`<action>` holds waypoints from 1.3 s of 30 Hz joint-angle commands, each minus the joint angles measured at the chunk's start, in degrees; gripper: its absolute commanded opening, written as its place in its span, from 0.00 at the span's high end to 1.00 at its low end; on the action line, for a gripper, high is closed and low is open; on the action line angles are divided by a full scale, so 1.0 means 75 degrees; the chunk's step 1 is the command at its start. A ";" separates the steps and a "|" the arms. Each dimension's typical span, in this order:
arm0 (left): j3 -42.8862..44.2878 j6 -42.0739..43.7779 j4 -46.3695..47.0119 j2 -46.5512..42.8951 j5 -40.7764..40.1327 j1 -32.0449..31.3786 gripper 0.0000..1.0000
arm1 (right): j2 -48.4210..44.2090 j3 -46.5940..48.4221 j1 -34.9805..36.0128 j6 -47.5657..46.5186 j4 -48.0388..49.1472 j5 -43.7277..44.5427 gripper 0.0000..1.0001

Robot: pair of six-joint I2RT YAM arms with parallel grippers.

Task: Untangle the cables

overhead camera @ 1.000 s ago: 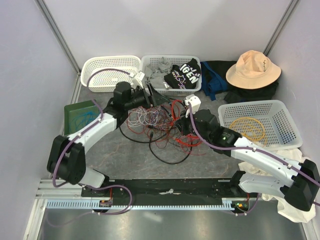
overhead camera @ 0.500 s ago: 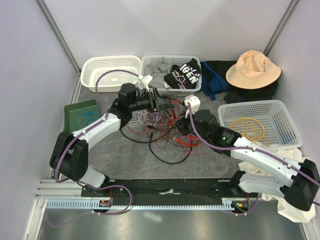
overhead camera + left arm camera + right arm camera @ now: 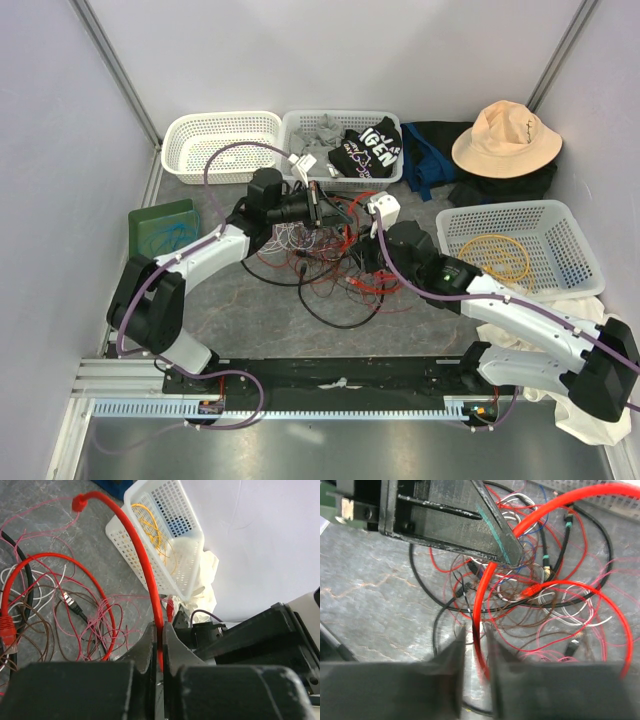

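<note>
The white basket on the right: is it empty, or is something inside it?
Not empty. A coiled yellow cable lies inside the white basket; the left wrist view shows it there too.

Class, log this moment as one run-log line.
left gripper: shut on red cable | right gripper: open astride it | tangle: knotted

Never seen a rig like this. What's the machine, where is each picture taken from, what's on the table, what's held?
Two robot arms, bolted at the near edge of a table, each end in a two-finger gripper. One picture looks down from above; the others come from cameras on the wrists. On the table lies a tangle of thin cables; a white basket holds a yellow cable. The left gripper is shut on a thick red cable. That cable runs on between the fingers of the right gripper; blur hides whether they clamp it.
</note>
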 commanded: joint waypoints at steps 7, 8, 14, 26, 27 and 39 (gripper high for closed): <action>0.1717 0.0901 -0.1773 -0.0906 -0.1101 0.0654 0.98 | -0.1070 0.0137 0.0042 0.0214 -0.0621 0.1128 0.17; 0.1906 0.1077 -0.2008 -0.1013 -0.1311 0.0759 0.98 | -0.1212 0.0126 0.0042 0.0214 -0.0761 0.1234 0.14; 0.3091 0.2917 -0.3743 -0.1646 -0.3631 0.0783 0.98 | -0.2045 0.0114 0.0042 0.0015 -0.1335 0.2078 0.05; 0.2799 0.4276 -0.3875 -0.2267 -0.5417 0.0772 0.98 | -0.1648 -0.0003 0.0042 -0.0032 -0.1325 0.2126 0.02; 0.2717 0.4347 -0.3815 -0.2361 -0.5264 0.0772 0.98 | -0.1613 -0.0015 0.0042 -0.0020 -0.1290 0.1951 0.02; 0.1793 0.3622 -0.4459 -0.3520 -0.3236 0.0725 0.98 | -0.1063 -0.0027 0.0031 0.0413 0.0290 0.2512 0.02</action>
